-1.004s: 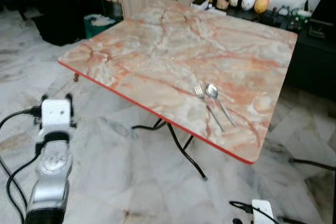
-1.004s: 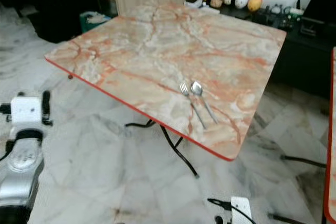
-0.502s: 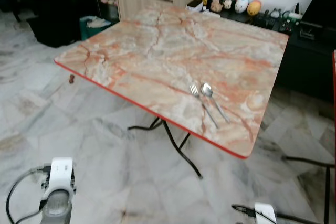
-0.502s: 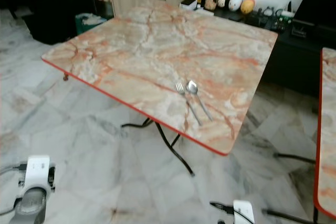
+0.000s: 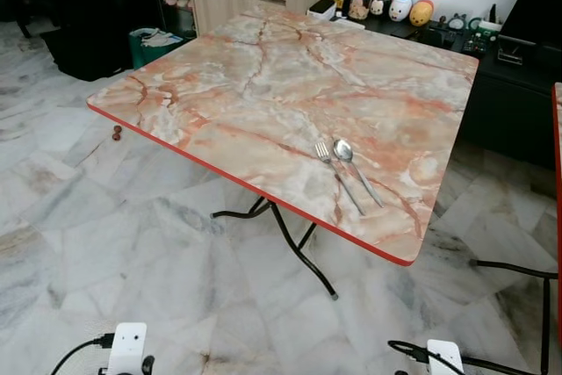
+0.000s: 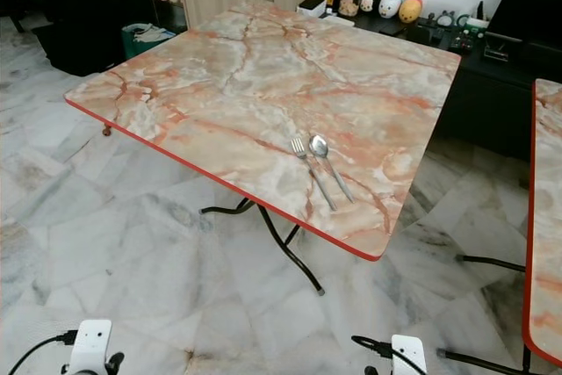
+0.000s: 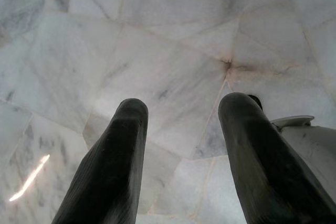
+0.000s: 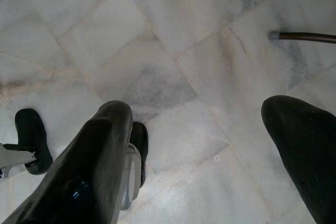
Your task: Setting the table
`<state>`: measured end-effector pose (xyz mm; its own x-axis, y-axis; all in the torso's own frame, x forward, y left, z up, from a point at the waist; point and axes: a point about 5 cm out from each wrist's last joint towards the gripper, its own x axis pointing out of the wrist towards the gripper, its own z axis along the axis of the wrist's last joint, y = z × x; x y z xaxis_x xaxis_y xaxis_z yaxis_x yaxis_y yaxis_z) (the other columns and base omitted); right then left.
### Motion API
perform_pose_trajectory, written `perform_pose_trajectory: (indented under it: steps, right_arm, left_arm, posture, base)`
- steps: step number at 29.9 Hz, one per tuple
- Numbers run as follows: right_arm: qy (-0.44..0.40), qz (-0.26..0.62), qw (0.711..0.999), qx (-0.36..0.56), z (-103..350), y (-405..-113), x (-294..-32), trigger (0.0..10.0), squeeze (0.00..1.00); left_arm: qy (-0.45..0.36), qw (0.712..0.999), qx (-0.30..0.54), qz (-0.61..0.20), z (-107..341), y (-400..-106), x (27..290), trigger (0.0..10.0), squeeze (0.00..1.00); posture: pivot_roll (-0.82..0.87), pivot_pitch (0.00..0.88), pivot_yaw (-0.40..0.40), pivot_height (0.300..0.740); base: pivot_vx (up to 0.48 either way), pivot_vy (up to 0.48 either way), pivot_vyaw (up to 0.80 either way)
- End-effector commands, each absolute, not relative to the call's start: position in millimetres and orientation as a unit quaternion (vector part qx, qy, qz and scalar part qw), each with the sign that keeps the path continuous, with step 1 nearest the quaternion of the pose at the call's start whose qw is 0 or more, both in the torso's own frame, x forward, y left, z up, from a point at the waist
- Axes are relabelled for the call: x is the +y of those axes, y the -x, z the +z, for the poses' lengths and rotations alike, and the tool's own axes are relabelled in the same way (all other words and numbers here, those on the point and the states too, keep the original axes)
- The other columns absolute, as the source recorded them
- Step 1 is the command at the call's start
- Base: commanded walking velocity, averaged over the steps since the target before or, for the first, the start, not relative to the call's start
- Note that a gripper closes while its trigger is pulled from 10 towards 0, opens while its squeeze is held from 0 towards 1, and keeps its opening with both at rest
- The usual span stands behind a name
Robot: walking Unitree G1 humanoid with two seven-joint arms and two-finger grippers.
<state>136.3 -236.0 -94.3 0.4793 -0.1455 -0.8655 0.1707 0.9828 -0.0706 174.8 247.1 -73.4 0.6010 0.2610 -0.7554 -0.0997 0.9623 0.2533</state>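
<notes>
1. Your fork (image 5: 337, 176) and spoon (image 5: 357, 171) lie slightly apart, side by side, near the table (image 5: 263, 76) edge closest to you.
2. Your left gripper (image 7: 181, 129) hangs low over the marble floor (image 5: 132, 243), fingers spread, holding nothing.
3. Your right gripper (image 8: 210, 129) is likewise spread wide and empty.

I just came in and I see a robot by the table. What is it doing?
Nothing is being handled right now. A fork and a spoon lie side by side near the front edge of the marble-patterned table. Both arms hang low: the left tool and the right tool are open, holding nothing, and point at the marble floor. Plates or cups have not been set out on the table.
</notes>
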Motion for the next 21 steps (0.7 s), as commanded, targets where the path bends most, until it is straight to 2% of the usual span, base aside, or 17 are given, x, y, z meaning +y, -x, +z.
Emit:
perform_pose_trajectory:
  steps: [1,18,20,21]
  right_arm:
    - [-0.018,-0.102,0.861,0.497,-94,-136,-237,10.0,0.0]
    - [-0.051,-0.184,0.876,0.443,-92,-136,-234,10.0,0.0]
    - [-0.027,-0.18,0.912,0.367,-77,-172,-218,10.0,0.0]
    - [-0.017,-0.189,0.922,0.338,-71,-181,-219,10.0,0.0]
  left_arm:
    - [-0.106,0.89,0.435,0.083,-74,-176,245,10.0,0.0]
    - [-0.147,0.884,0.44,0.058,-72,-174,254,10.0,0.0]
    - [-0.148,0.884,0.439,0.062,-72,-174,255,10.0,0.0]
    - [-0.149,0.885,0.437,0.064,-71,-175,257,10.0,0.0]
  posture:
    - [0.05,0.0,-0.024,0.74]
    - [0.01,0.0,0.048,0.74]
    - [0.02,0.0,0.047,0.74]
    - [0.02,0.0,0.048,0.74]
  base:
    - [0.0,0.0,0.0]
    - [0.0,0.0,0.0]
    - [0.0,0.0,0.0]
    - [0.0,0.0,0.0]
